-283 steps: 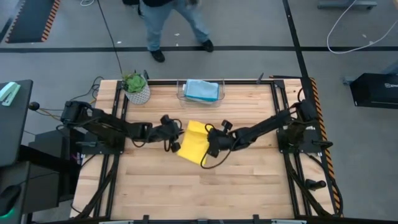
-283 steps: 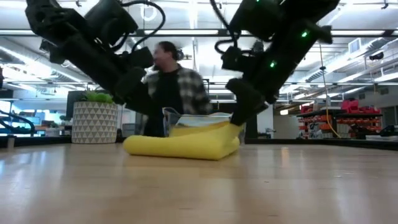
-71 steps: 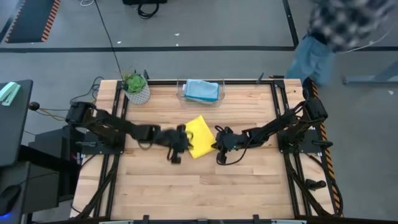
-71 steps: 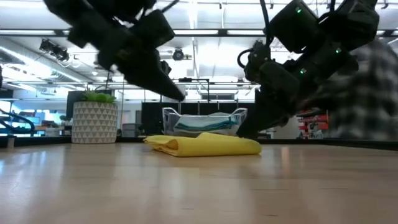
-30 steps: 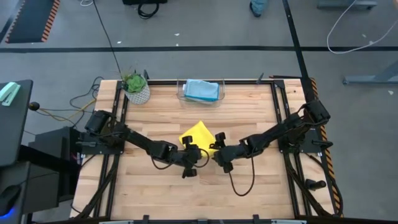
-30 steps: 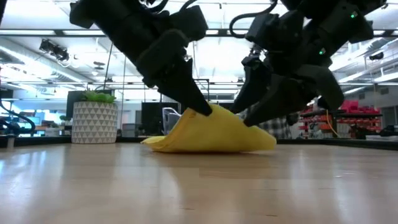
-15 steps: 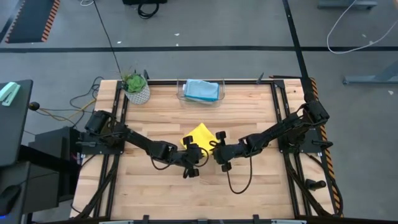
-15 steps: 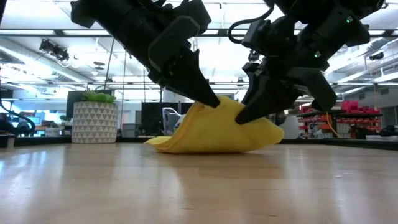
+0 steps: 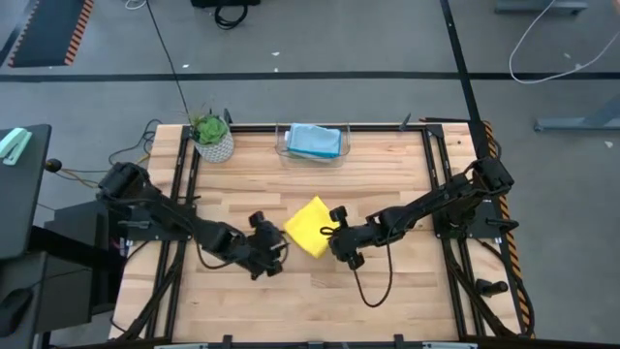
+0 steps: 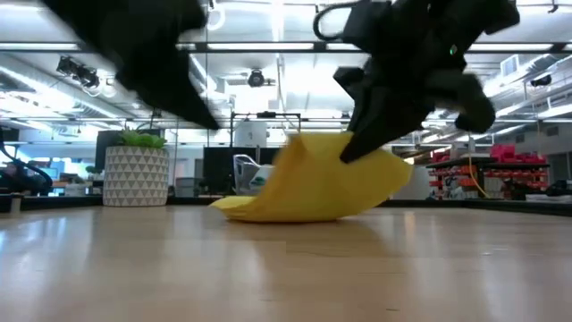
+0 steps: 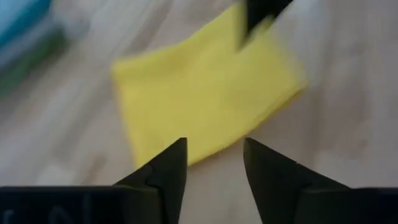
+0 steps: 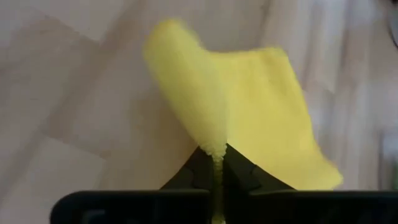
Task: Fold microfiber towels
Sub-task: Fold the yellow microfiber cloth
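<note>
A folded yellow microfiber towel lies mid-table; its left and far parts rest on the wood and its right side is raised. My right gripper is shut on that raised side. My left gripper stands open just left of the towel, touching nothing; its wrist view shows the towel ahead of the parted fingers. A light blue towel lies in a clear bin at the far edge. My right gripper pinches the yellow towel's right-hand corner edge between its two shut fingers; one layer or several, I cannot tell. The fingers slant down from the table's right side. The pinched part stands raised in a slack arch, the rest lying on the table.
The clear bin holding the blue towel stands at the far middle. A potted plant stands at the far left. Bare wood lies toward the near edge.
My left gripper has let go of the yellow towel, opened, and drawn back up and toward the table's left edge. My right gripper has shut on the towel's right side. The raised fold now hangs from the right gripper alone.
</note>
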`<move>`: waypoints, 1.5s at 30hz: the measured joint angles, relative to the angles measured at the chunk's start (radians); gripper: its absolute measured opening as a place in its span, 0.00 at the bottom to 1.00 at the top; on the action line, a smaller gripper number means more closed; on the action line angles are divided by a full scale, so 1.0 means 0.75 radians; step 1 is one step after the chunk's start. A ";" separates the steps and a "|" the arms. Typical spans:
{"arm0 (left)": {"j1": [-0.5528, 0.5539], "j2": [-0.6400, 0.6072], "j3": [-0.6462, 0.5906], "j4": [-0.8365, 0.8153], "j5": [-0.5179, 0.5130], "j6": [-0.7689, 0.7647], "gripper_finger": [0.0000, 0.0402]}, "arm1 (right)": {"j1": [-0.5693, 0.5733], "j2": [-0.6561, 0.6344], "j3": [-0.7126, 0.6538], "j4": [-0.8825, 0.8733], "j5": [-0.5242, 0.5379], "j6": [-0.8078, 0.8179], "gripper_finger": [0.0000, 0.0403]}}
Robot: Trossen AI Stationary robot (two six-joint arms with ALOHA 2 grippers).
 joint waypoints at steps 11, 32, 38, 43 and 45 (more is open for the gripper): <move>0.066 0.117 -0.542 0.626 -0.094 -0.208 0.37 | -0.062 0.000 0.201 -0.162 -0.240 -0.212 0.05; 0.138 0.385 -0.467 0.977 -0.062 0.086 0.12 | -0.219 0.335 0.466 -0.100 -0.591 -0.440 0.05; 0.133 0.387 -0.468 1.005 -0.052 0.118 0.12 | -0.265 0.444 0.576 -0.097 -0.592 -0.436 0.05; 0.114 0.385 -0.467 1.000 -0.051 0.130 0.14 | -0.304 0.496 0.616 -0.109 -0.589 -0.433 0.08; 0.097 0.350 -0.467 0.945 -0.043 0.129 0.18 | -0.313 0.517 0.620 -0.103 -0.594 -0.433 0.12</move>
